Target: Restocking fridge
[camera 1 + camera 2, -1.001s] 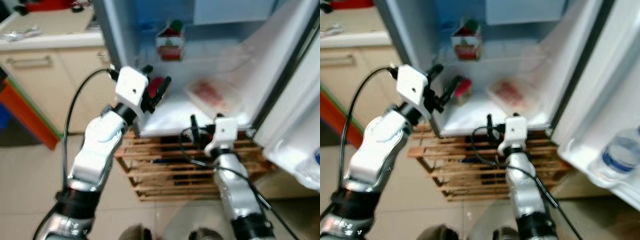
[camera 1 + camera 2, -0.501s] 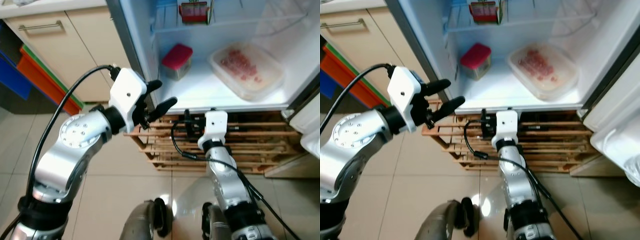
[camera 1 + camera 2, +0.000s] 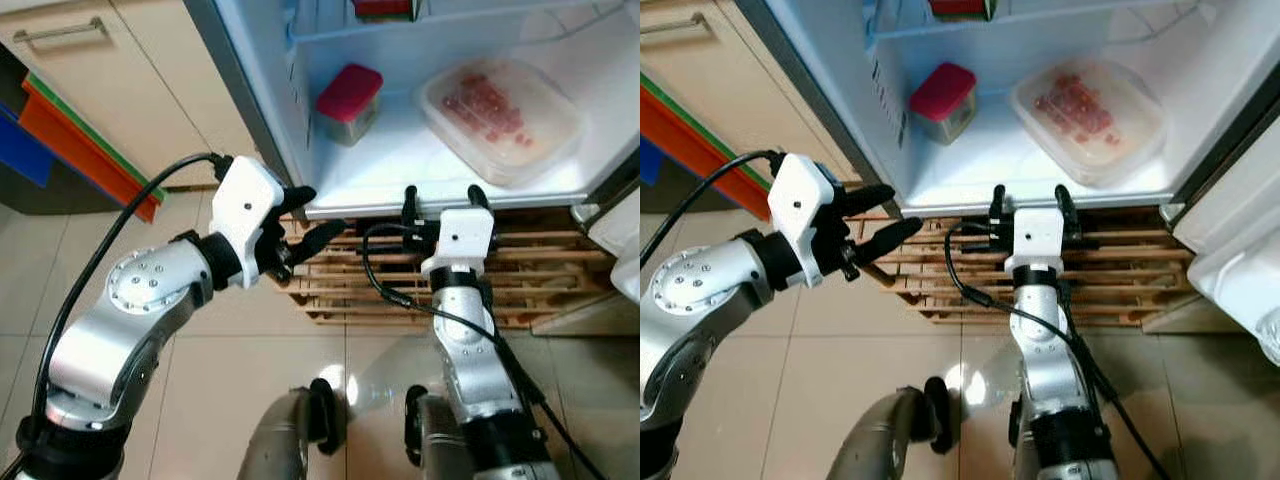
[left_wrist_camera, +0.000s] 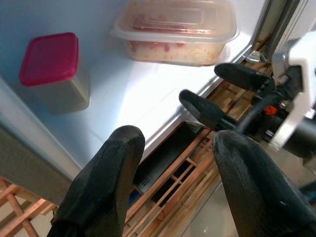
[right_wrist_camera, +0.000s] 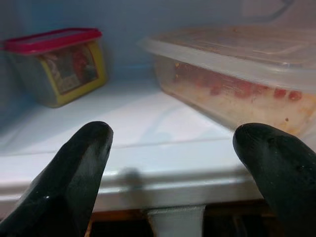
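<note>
The open fridge's white bottom shelf (image 3: 400,185) carries two things: a small squat container with a red lid (image 3: 349,103) toward the shelf's left rear, and a shallow clear plastic tub of reddish food with a clear lid (image 3: 500,118) on the right half, its long axis running slantwise from the rear toward the right front corner. Below the shelf's front edge sits a slatted wooden pallet (image 3: 520,290) on the tiled floor (image 3: 220,350).

The right end effector (image 3: 438,201) is raised just in front of the shelf's front edge, near its middle, fingers spread wide with nothing between them. In the right wrist view the clear tub (image 5: 237,74) lies straight ahead and slightly to one side, the red-lidded container (image 5: 57,64) further off to the other.

The left end effector (image 3: 305,215) hangs off the shelf's left front corner, at about shelf level, its fingers (image 4: 106,187) parted and empty, pointing across toward the right arm.

Both items already sit inside the fridge. Of the two arms, the right is the nearer and better lined up with the clear tub, which lies just beyond and right of its fingers; the left is closer to the red-lidded container and is about level with the shelf edge.
</note>
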Controlling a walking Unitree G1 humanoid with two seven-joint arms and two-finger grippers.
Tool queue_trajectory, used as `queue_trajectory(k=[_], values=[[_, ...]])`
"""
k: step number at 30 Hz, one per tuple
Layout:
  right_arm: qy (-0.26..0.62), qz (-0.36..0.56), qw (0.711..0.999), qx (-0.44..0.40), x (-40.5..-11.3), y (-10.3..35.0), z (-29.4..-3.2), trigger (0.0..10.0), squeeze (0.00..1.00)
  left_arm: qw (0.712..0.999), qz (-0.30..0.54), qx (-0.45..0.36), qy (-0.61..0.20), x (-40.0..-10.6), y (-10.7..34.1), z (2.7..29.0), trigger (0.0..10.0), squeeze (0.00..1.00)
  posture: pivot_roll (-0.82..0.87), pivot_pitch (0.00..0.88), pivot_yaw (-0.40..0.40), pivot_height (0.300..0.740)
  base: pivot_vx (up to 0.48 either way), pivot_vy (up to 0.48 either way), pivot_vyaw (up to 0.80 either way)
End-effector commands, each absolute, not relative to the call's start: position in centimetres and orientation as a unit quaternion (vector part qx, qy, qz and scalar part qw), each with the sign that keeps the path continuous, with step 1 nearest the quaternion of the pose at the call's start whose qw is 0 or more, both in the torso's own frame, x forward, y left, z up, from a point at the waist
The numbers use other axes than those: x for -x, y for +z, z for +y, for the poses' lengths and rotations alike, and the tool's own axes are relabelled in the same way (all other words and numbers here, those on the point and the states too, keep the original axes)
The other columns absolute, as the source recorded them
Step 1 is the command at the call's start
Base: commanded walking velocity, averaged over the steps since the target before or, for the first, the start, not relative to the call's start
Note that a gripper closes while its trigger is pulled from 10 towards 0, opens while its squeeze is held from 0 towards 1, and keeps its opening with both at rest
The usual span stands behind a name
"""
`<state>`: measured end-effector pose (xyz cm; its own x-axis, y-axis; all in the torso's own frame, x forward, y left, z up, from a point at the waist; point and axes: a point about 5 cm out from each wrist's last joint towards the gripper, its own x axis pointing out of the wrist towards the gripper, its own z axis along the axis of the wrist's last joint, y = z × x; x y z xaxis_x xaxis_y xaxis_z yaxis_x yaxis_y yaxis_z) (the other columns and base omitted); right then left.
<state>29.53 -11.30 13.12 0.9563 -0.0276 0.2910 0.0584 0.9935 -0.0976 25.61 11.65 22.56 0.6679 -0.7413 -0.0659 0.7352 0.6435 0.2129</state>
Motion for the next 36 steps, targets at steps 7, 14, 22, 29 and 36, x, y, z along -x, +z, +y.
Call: queue_trajectory(k=[7,14,22,29,36], values=[[-0.036,-0.14,0.987,0.066,-29.5,12.5,-11.5,10.0,0.0,0.912,-0.006,-0.104,-0.398,-25.6,22.0,11.6,10.0,0.0,0.1,0.334,0.179,0.725,0.0,0.0,0.0],[-0.064,-0.178,0.978,0.087,-29.5,14.1,-12.5,10.0,0.0,0.915,-0.006,-0.099,-0.391,-25.5,21.8,11.5,10.0,0.0,0.1,0.331,0.166,0.725,0.0,0.0,0.0],[-0.119,-0.19,0.97,0.098,-29.7,14.4,-14.3,10.0,0.0,0.919,-0.004,-0.093,-0.383,-25.5,21.3,11.5,10.0,0.0,0.09,0.33,0.154,0.725,0.0,0.0,0.0],[-0.149,-0.18,0.965,0.12,-30.4,14.0,-15.9,10.0,0.0,0.922,0.0,-0.09,-0.377,-25.6,21.0,11.6,10.0,0.0,0.09,0.328,0.152,0.725,0.0,0.0,0.0],[-0.17,-0.169,0.957,0.162,-31.8,13.3,-17.5,10.0,0.0,0.924,0.005,-0.085,-0.373,-25.7,20.6,11.6,10.0,0.0,0.09,0.326,0.146,0.725,0.0,0.0,0.0]])
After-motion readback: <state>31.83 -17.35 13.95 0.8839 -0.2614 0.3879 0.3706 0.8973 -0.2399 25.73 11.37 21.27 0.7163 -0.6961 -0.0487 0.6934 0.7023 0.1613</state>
